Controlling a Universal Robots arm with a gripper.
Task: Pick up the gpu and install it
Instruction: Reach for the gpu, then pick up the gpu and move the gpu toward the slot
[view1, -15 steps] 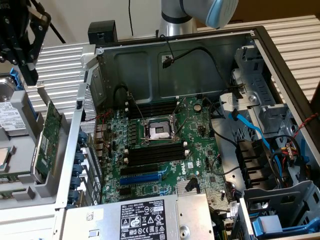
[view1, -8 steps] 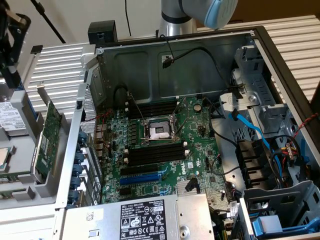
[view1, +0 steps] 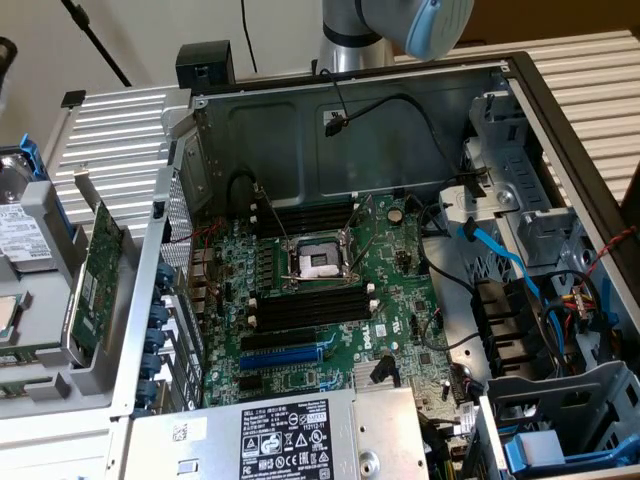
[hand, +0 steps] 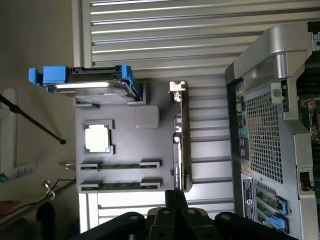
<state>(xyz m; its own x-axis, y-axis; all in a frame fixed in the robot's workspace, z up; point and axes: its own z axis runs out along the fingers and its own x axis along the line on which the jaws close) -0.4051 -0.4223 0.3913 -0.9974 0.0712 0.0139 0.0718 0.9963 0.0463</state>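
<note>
The Universal Robots arm (view1: 345, 45) stood as an upright silver column, topped by a grey joint (view1: 395, 20) with a pale blue cap. On the black gripper (hand: 176, 193), the two fingers (hand: 172, 201) were pressed flat together, with the broad knuckled body spread behind them.

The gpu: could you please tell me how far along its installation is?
Done: nothing yet; the gpu stands on edge in the gray tray, outside the case. In hand: the shut gripper lines up with the card's end in the wrist view, apparently gripping nothing. Left: the pick-up and install; the motherboard's blue slot is bare.
</note>
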